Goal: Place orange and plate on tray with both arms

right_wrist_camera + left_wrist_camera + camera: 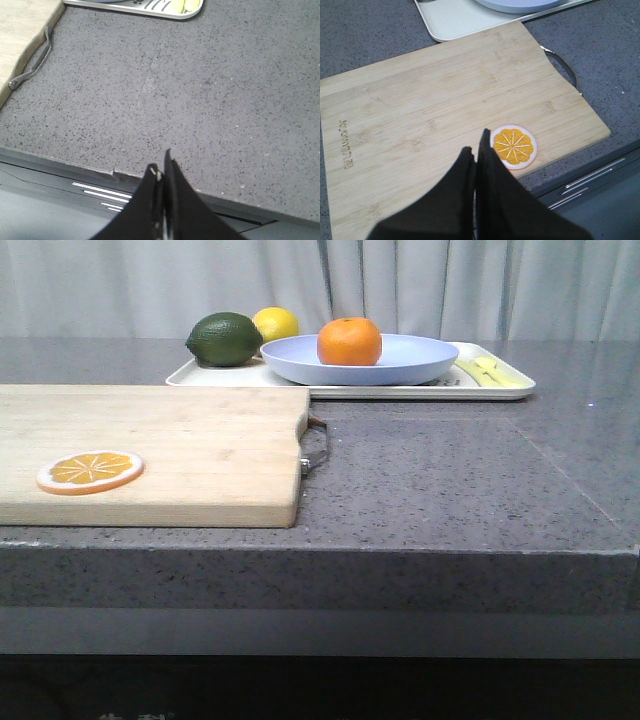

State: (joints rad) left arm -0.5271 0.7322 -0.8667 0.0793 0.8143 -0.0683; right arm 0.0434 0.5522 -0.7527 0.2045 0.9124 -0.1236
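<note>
The orange [349, 341] is sitting in the plate [420, 362], which is resting on the tray [495, 390] at the worktop's [450, 480] 12 o'clock edge, well apart from both grippers. The left gripper [476, 150] is hanging over the cutting board [435, 110], fingers pressed together, the orange slice [514, 147] just beside its tip. The right gripper [161, 170] is hovering above the worktop's 6 o'clock edge, likewise pinched closed and holding nothing.

Matte smooth plate [400, 362], pale wood-grain cutting board [150, 445], speckled stone-like countertop [450, 480], dimpled orange [349, 341] skin
</note>
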